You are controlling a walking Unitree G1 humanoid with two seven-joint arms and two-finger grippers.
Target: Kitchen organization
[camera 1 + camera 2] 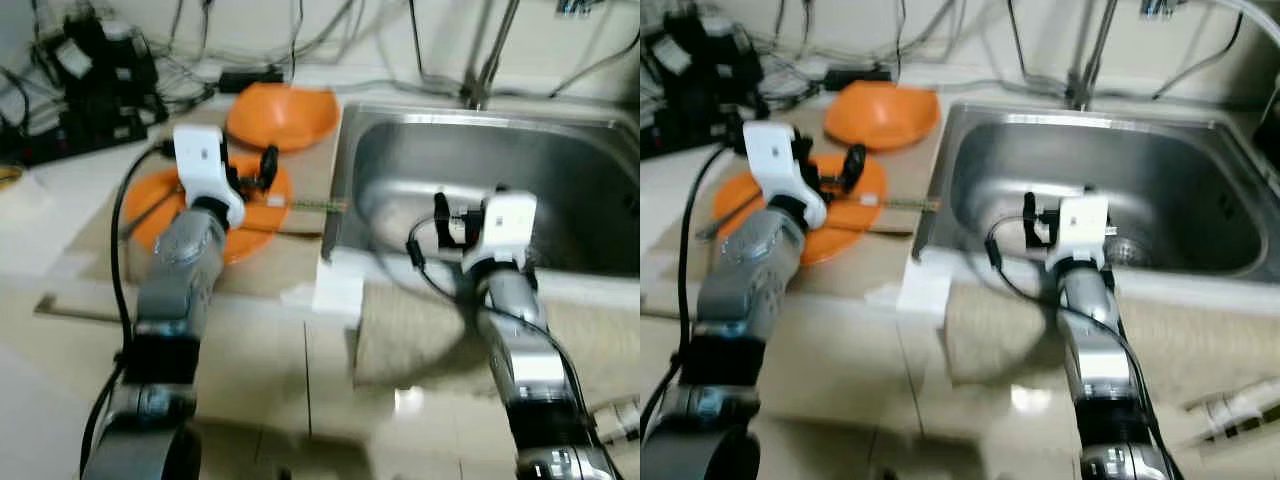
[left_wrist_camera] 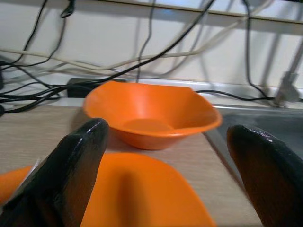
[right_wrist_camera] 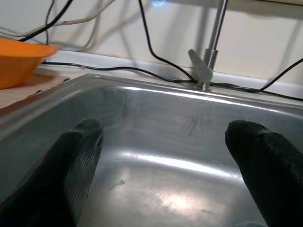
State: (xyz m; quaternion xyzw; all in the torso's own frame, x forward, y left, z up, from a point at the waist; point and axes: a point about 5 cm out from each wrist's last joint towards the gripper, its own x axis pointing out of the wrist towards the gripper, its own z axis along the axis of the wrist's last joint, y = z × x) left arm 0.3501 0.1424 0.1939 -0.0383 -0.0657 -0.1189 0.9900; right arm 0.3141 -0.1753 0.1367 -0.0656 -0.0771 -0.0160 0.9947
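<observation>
On the counter beside the sink (image 1: 590, 130), orange bowl (image 2: 149, 113) and orange plate (image 1: 150, 205) await sorting; left gripper (image 2: 165, 170) and right gripper (image 3: 165, 165) gape wide, empty; little appears done.

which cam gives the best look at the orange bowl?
Left wrist view: the orange bowl sits centred between the open left hand fingers, rim and inside sharp. Both eye views show it smaller and blurred, behind the orange plate. The right wrist view catches just one edge beside the sink.
</observation>
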